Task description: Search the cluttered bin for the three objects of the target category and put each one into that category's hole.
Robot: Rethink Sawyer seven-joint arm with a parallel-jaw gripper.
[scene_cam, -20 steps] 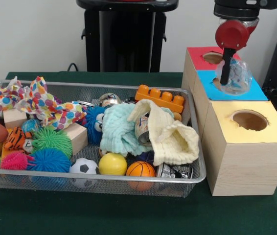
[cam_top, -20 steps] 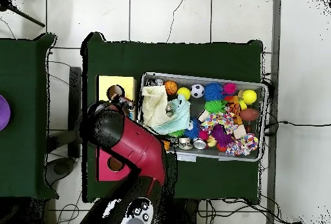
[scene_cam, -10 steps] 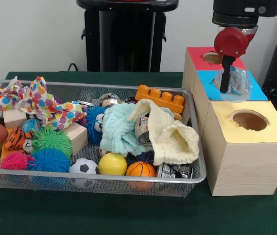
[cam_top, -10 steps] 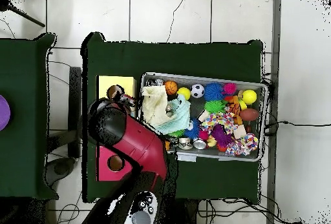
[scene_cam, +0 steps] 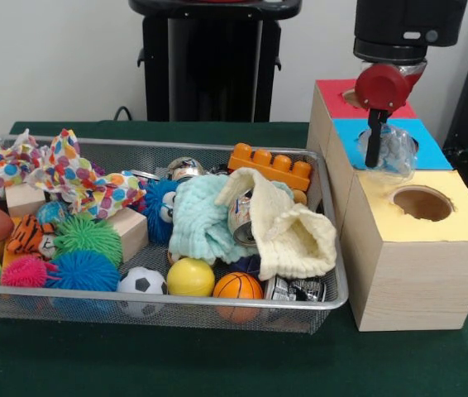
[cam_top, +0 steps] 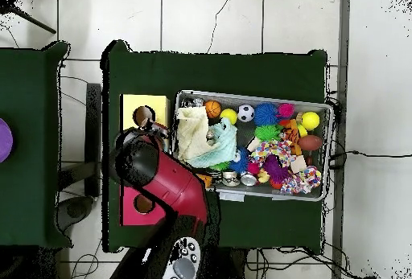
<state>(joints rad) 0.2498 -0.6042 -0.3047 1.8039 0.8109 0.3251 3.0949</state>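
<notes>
Front view shows the gripper (scene_cam: 376, 149) hanging at about two o'clock from the wire bin (scene_cam: 327, 248), low over the blue box (scene_cam: 358, 147); one dark finger (scene_cam: 373, 139) runs down in front of a clear crumpled plastic item (scene_cam: 393, 151), which looks pinched against it, so I judge the hand closed on that item, though the second finger is hidden behind it; the item sits over the blue box's hole, whose rim barely shows at its edges; whether it rests on the box top or hangs just above it I cannot tell. The red box (scene_cam: 358, 98) lies at twelve o'clock from the blue one and the yellow box (scene_cam: 420, 236) at six o'clock, both with open holes. In the overhead view the red arm (cam_top: 165, 181) covers the blue box, so nothing of the grasp shows there; the yellow box top (cam_top: 143, 108) lies at nine o'clock from the bin (cam_top: 322, 155).

The step in hand seems to be the drop of one target object into its hole; the next move calls for centring the plastic item over the opening, letting go, and lifting straight up; being crumpled and wide, it may catch on the rim rather than fall through. The bin remains crowded with balls, cloths (scene_cam: 292, 231), cans (scene_cam: 241, 217) and an orange brick (scene_cam: 270, 165), so a further search looks likely.
</notes>
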